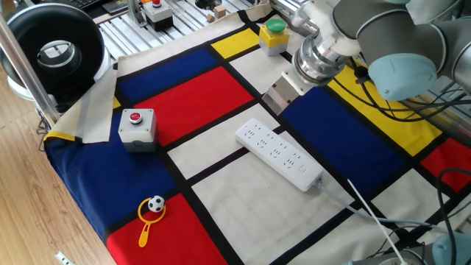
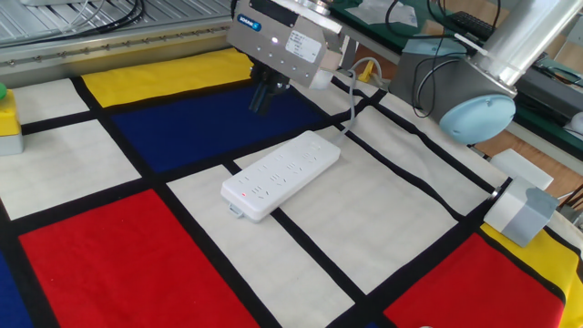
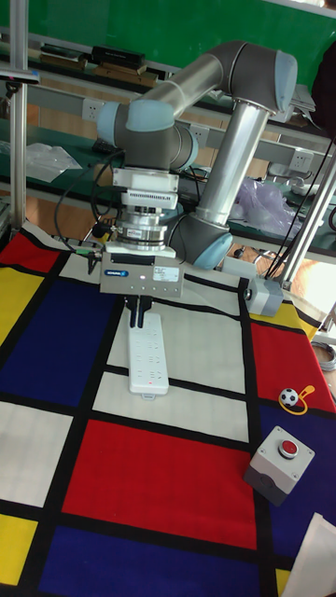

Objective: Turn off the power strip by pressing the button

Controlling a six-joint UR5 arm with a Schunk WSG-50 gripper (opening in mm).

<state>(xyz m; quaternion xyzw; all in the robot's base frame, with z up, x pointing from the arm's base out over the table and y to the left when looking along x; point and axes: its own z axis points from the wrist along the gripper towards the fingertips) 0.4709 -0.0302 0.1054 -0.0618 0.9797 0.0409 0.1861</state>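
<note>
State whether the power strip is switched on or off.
Probably on: the power strip shows a small red light near its end, though the button position is unclear.
</note>
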